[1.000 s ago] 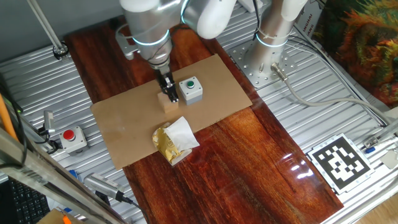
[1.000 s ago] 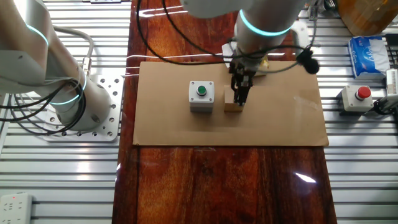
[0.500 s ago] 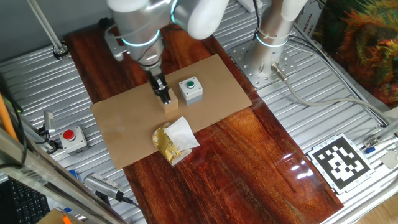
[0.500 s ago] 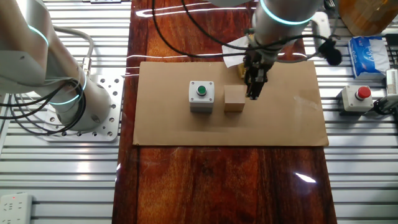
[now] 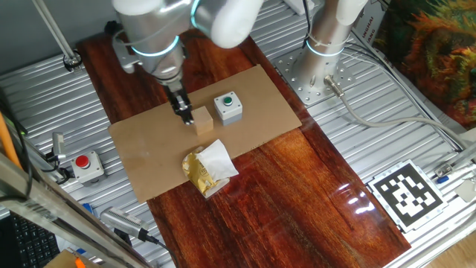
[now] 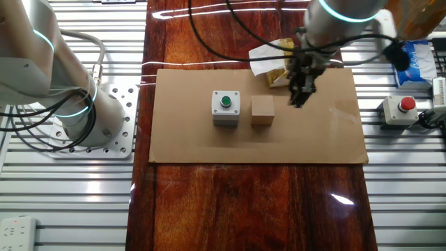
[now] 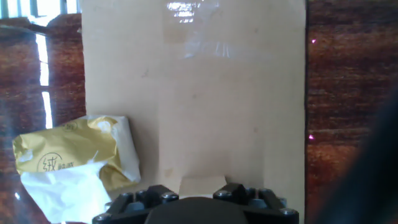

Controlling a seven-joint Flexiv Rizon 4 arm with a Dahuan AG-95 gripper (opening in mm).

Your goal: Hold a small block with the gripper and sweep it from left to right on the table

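Note:
The small block [image 5: 201, 119], a light-tan wooden cube, rests on the cardboard sheet [image 5: 149, 156] that lies on the dark red-brown table [image 5: 297, 186]. In the other fixed view the block [image 6: 262, 110] sits just right of the grey button box [image 6: 225, 108]. My gripper [image 5: 181, 109] stands beside the block, its black fingers partly open and empty. In the other fixed view the gripper [image 6: 300, 96] is clearly apart from the block, to its right, over bare cardboard. The hand view shows the cardboard and the wrapper [image 7: 74, 162]; the fingertips show at the bottom.
The grey box with a green button [image 5: 227, 106] stands next to the block. The gold-and-white wrapper [image 5: 208, 170] lies at the cardboard's edge. A red button box [image 5: 88, 165] sits on the ribbed metal. A white-and-silver post [image 5: 327, 37] and a coded tag [image 5: 407, 195] stand off the table.
The gripper was over the block a second ago. It has moved sideways off it and towards the red button box. The block has stayed in place.

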